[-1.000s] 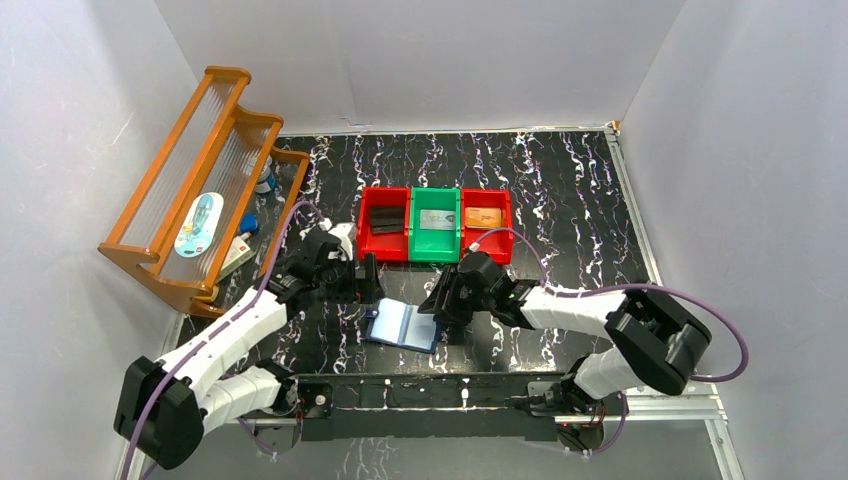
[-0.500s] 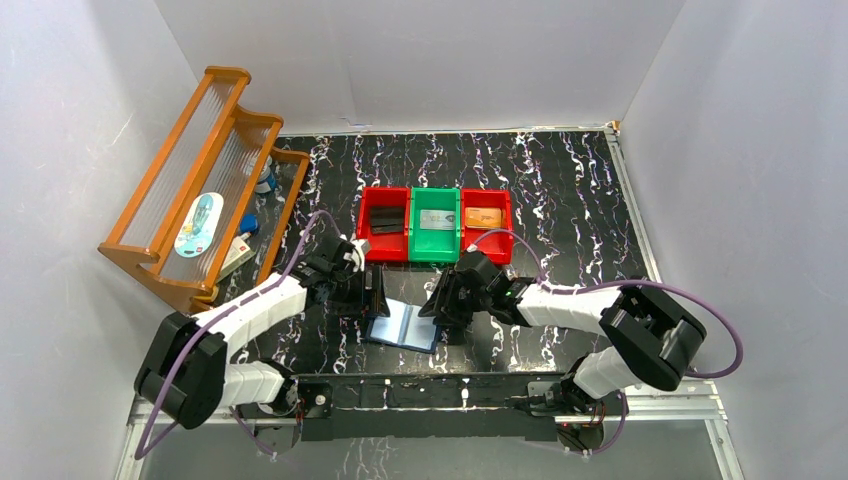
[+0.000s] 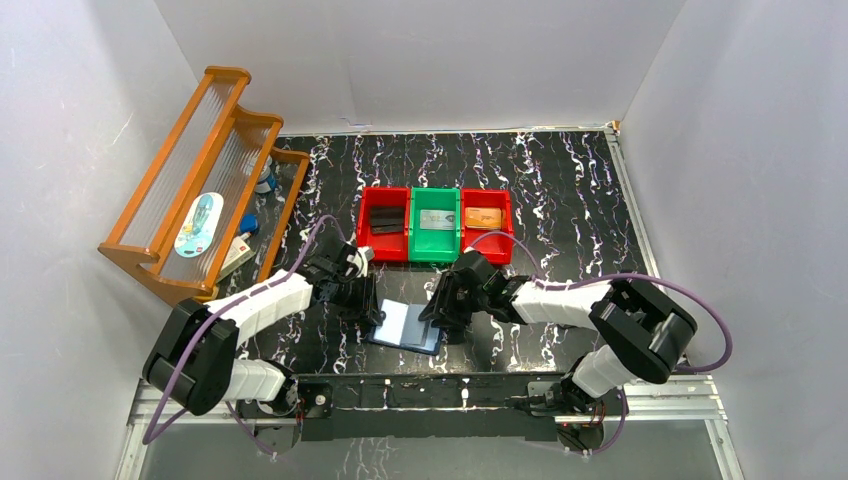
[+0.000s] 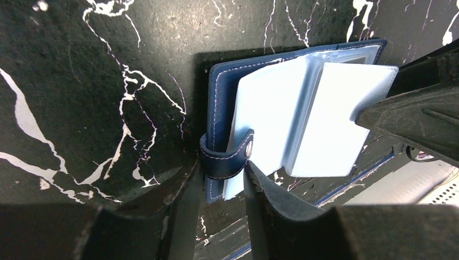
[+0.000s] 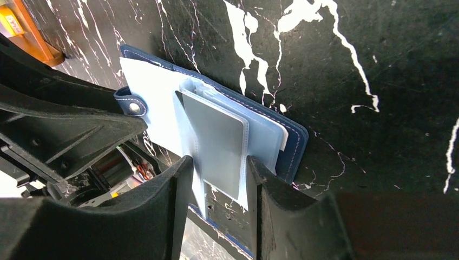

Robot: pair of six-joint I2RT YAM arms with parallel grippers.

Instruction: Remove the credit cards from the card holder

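black, white-veined table (image 3: 560, 170). the right gripper (image 5: 217, 162) is part open over a grey credit card (image 5: 216, 141) sitting in its clear sleeve. facing it, the left gripper (image 4: 221, 167) pinches the snap strap (image 4: 226, 154) of the navy card holder (image 4: 216, 92), which lies open and flat between the two grippers. beyond them stands a row of bins (image 3: 435, 254).

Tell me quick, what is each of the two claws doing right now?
Left gripper: closed on the snap strap of the card holder.
Right gripper: part open over one clear sleeve of the card holder.
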